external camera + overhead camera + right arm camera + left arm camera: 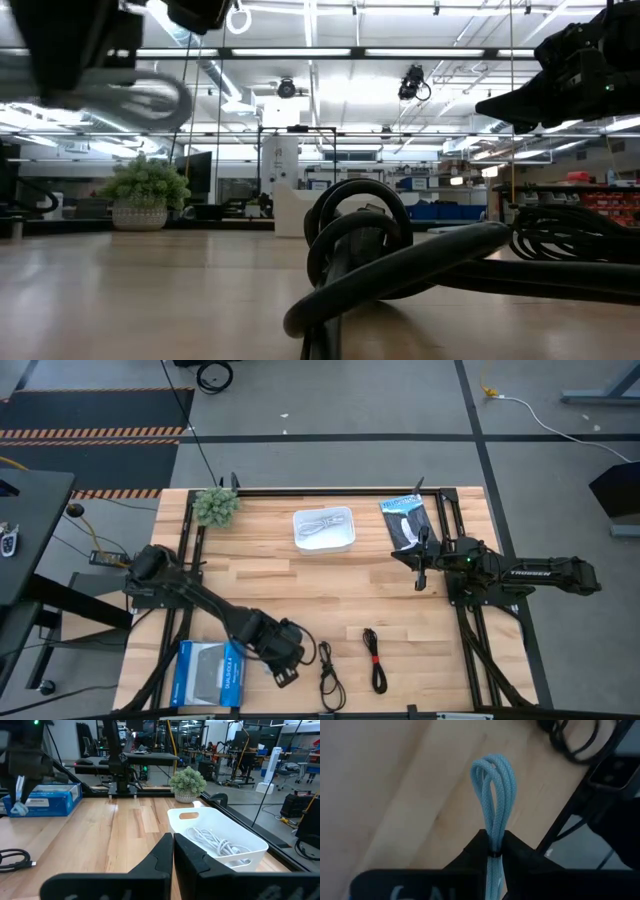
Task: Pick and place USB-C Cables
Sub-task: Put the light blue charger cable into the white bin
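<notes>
My left gripper (494,851) hovers over the table's near edge (285,666), beside the blue box (208,673), and is shut on the small pale cable bundle (494,780). The white cable (320,527) lies coiled in the white bin (220,845). Right of my left gripper, the black cable (328,678) and the black cable with a red band (375,658) lie flat on the wood. My right gripper (173,847) is shut and holds nothing, above the table's right side (420,578) near the black-and-white packet (405,520). My left gripper pinches the pale braided bundle between its two fingers at the thin black tie (493,854). The strands run along the fingers. The looped end (494,765) sticks out past the fingertips. The bundle is lifted clear of the table, as its loop (150,100) in the low view shows.
A small potted plant (216,506) stands at the far left corner. Black frame rails run along the table's left and right sides (470,630). The black cable (360,250) looms close in the low view. Bare wood lies between the bin and the near cables.
</notes>
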Tool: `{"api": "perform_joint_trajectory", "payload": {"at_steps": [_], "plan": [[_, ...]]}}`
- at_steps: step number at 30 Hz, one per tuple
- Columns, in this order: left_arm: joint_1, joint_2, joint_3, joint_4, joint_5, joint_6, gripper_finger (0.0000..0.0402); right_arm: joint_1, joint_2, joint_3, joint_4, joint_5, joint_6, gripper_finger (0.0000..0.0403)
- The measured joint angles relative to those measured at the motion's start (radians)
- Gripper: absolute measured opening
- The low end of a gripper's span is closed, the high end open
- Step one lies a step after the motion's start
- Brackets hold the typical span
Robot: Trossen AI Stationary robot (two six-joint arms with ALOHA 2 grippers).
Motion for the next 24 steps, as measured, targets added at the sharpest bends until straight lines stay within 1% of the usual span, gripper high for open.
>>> {"api": "perform_joint_trajectory", "payload": {"at_steps": [7,16,18,24], "plan": [[0.065,-0.088,0.0,-0.013,-0.034,0.025,0.0038,0.0,0.0,0.0,0.0,0.0,0.0,0.002],[0.163,-0.185,0.0,0.081,-0.051,0.084,0.0038,0.0,0.0,0.0,0.001,0.0,0.0,0.002],[0.18,-0.203,0.0,0.118,-0.05,0.098,0.0038,0.0,0.0,0.0,0.002,0.0,0.0,0.002],[0.232,-0.259,0.001,0.347,-0.048,0.154,0.0038,0.0,0.0,0.0,0.002,0.0,0.0,0.002]]}}
